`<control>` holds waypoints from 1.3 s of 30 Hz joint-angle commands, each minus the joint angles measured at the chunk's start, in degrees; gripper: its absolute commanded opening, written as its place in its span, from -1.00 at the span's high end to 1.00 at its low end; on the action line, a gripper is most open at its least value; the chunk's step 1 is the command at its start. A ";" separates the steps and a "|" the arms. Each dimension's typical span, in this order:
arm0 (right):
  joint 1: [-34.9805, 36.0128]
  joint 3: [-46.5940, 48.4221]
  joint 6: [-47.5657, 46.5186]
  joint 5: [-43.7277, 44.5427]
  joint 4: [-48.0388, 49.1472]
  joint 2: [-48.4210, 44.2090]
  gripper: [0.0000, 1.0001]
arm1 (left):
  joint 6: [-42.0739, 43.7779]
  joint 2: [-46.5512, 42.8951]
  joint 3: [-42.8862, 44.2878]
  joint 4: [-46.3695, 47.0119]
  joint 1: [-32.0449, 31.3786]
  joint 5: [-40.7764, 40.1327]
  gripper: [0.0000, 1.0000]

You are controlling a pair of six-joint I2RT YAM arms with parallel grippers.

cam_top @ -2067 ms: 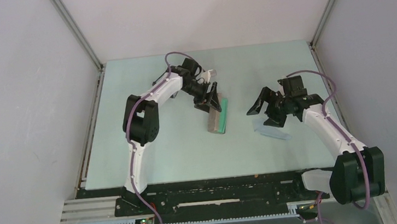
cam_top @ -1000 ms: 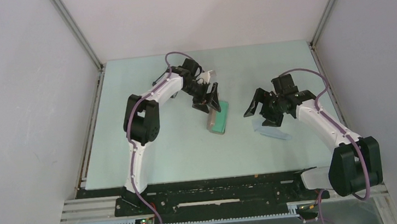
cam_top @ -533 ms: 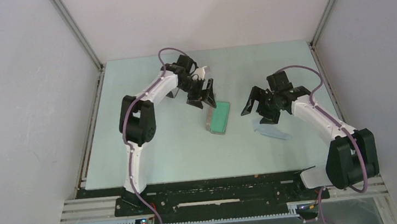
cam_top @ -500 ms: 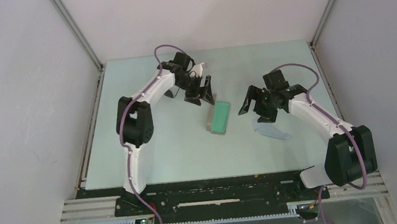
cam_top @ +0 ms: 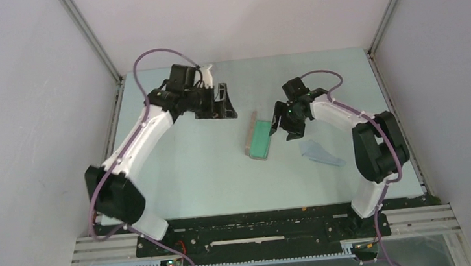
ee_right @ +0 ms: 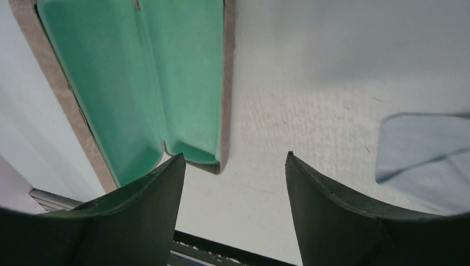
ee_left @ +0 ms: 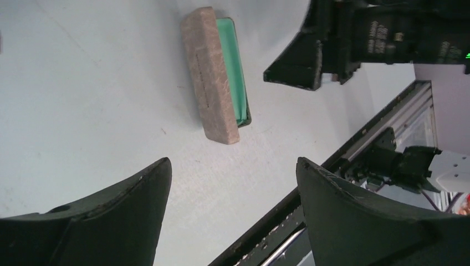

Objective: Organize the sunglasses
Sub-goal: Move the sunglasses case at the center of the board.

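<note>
1. Top view: the sunglasses lie on the table up-left of the case, mostly hidden under the left gripper. The grey case lies open near the middle with its green lining up. The light blue cloth lies just to its right. The left gripper hangs up-left of the case and apart from it. The right gripper sits just beside the case's right edge.
2. Left wrist view: the left gripper has its fingers spread wide with only bare table between them. The case lies beyond it, seen from its grey outside, with a strip of lining showing.
3. Right wrist view: the right gripper is also spread, with nothing between its fingers. It is low over the table beside the case. Both green halves look bare where I can see them, though the far end is cut off. The cloth lies off to the right.
4. My judgement: the case is opened, but nothing is packed. Picking up the glasses, stowing them and closing the case all remain.
</note>
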 commanded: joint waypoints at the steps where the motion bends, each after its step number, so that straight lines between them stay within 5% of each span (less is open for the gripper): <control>1: 2.13 5.27 1.78 0.23 0.56 5.31 -0.49 | -5.76 -10.32 -9.28 6.79 0.57 -7.40 -0.73; 16: 3.09 13.49 10.83 4.93 -3.67 18.47 0.14 | -8.65 -22.68 -19.19 9.04 2.85 -9.35 -0.72; 21: 1.38 13.35 15.04 3.45 -2.85 19.61 1.00 | -8.02 -22.95 -19.69 8.52 3.14 -8.72 -0.72; 30: -8.64 1.55 38.60 5.57 -3.38 10.25 1.00 | -8.06 -24.45 -21.69 9.53 3.24 -8.84 -0.72; 39: -14.95 0.90 52.06 12.12 -4.89 8.21 1.00 | -8.57 -25.69 -23.94 10.53 3.25 -7.56 -0.71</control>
